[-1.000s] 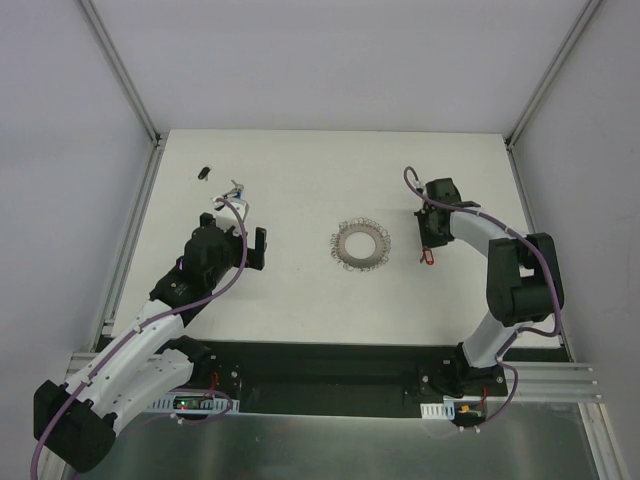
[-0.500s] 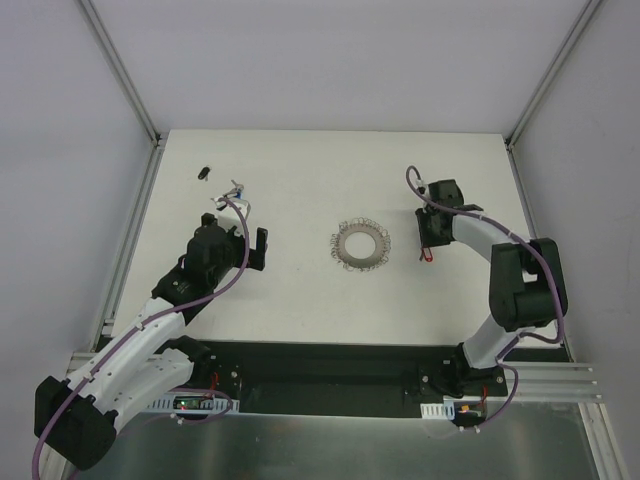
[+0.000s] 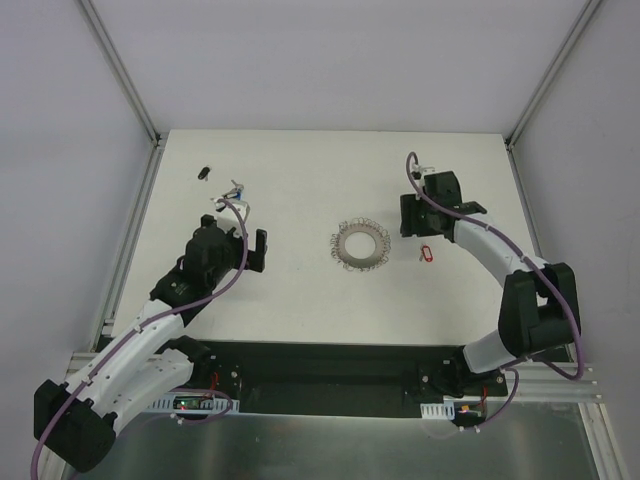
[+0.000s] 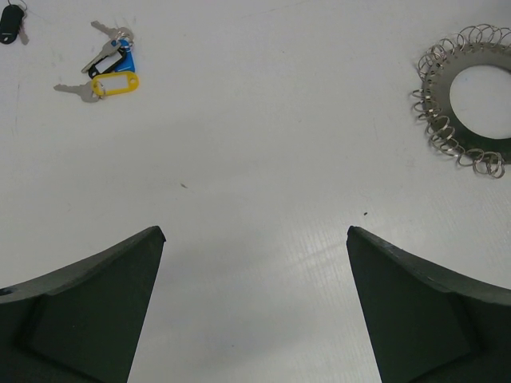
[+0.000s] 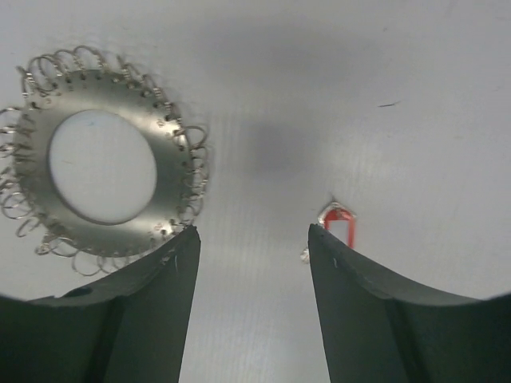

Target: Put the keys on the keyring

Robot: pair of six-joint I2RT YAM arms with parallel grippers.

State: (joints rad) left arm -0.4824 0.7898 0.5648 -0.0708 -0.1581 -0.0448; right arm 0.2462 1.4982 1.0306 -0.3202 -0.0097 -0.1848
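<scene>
My right gripper [image 5: 251, 239] stands with its jaws apart and nothing between them but bare desk [image 3: 300, 300]. The red-tagged key [image 5: 341, 224] lies flat on the desk just beside one of that gripper's fingers, which partly hides it in my wrist view. It is to the right of the keyring [image 3: 361, 244], near it but not touching. The keyring lies flat near the middle of the desk, and nothing holds it. My left gripper [image 4: 254, 239] is spread wide and empty, well apart from the ring on its left side. Toward the far left corner lie a cluster of keys [image 4: 112, 65] with blue and yellow tags and, beyond it, a small black fob [image 4: 11, 22].

As I judge it, none of the keys is on the ring yet, and the trouble ahead is mostly in the pick-up. The key is thin and flat, so my fingers could ride over it or shove it sideways instead of pinching it. If I catch only the plastic tag, the key may hang and swing, and I will not aim it well. The ring is loose too. If I press a key against its small wire coils with nothing pinning it, the ring will likely slide or tip, and a coil could snag my finger.
</scene>
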